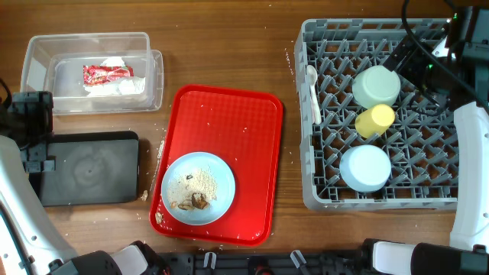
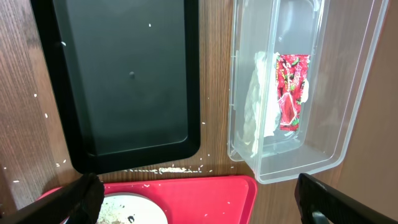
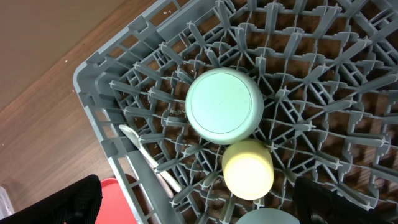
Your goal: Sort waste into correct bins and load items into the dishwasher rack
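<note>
Food scraps [image 1: 195,201] lie on the light blue plate [image 1: 221,183] on the red tray [image 1: 237,130]. Napkin [image 1: 130,86] and wrapper [image 1: 107,73] sit in the clear tub [image 1: 34,61], far left. Green bowl [image 1: 376,85], yellow cup [image 1: 374,121] and blue bowl [image 1: 365,168] sit in the rack [image 1: 367,202], right. Left pincer [image 2: 199,205] and right pincer [image 3: 199,208] gape wide, empty.

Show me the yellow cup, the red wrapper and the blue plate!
yellow cup [image 1: 374,121], overhead view, its middle
red wrapper [image 2: 292,90], left wrist view, its middle
blue plate [image 1: 224,191], overhead view, bare right edge
</note>
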`<state>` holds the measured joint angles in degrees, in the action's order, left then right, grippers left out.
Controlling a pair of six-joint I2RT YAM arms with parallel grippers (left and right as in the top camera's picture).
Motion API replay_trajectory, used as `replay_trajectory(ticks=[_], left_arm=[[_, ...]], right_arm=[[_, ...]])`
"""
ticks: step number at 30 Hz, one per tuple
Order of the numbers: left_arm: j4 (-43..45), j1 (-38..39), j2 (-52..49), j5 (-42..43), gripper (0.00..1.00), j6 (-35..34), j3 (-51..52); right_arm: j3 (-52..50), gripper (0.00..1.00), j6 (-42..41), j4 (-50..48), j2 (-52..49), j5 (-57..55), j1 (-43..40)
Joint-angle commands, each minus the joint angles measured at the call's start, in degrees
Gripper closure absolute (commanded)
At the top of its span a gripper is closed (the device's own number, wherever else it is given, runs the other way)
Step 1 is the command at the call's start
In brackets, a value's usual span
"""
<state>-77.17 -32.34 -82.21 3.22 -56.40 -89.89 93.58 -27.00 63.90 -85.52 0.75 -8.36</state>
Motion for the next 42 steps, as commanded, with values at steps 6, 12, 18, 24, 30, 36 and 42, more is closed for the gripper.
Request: replay_trajectory(ticks=[6,12,18,24,30,36,42], left_arm=[[-0.07,-0.31,-0.13,-0.59,0.0,0.66,0.0],[-15.37,2.34,-0.13,14.38,0.0,6.8,0.0],[-19.3,24.09,-0.13,11.87,0.0,21.44,0.07],[-9.49,44.15,-0.13,7.37,0.0,20.87,0.07],[-5.49,55.21,-1.66,6.23,0.0,18.21,0.11],[-3.02,67.43,-4.31,-4.37,0.22,-1.05,8.33],[12.83,72.11,-5.88,-4.35,0.32,-11.78,22.21]], right_arm=[[0.04,0.0,-0.02,-0.02,0.22,-1.36,0.02],[0.04,0.0,-0.04,-0.02,0.22,-1.36,0.02],[0.04,0.0,-0.04,-0.02,0.22,-1.36,0.02],[0.04,0.0,-0.04,-0.02,0.22,-1.36,0.02],[0.04,0.0,-0.04,-0.02,0.22,-1.36,0.04],[0.04,0.0,-0.04,-0.02,0.22,-1.36,0.02],[0.04,0.0,-0.02,-0.02,0.22,-1.38,0.02]])
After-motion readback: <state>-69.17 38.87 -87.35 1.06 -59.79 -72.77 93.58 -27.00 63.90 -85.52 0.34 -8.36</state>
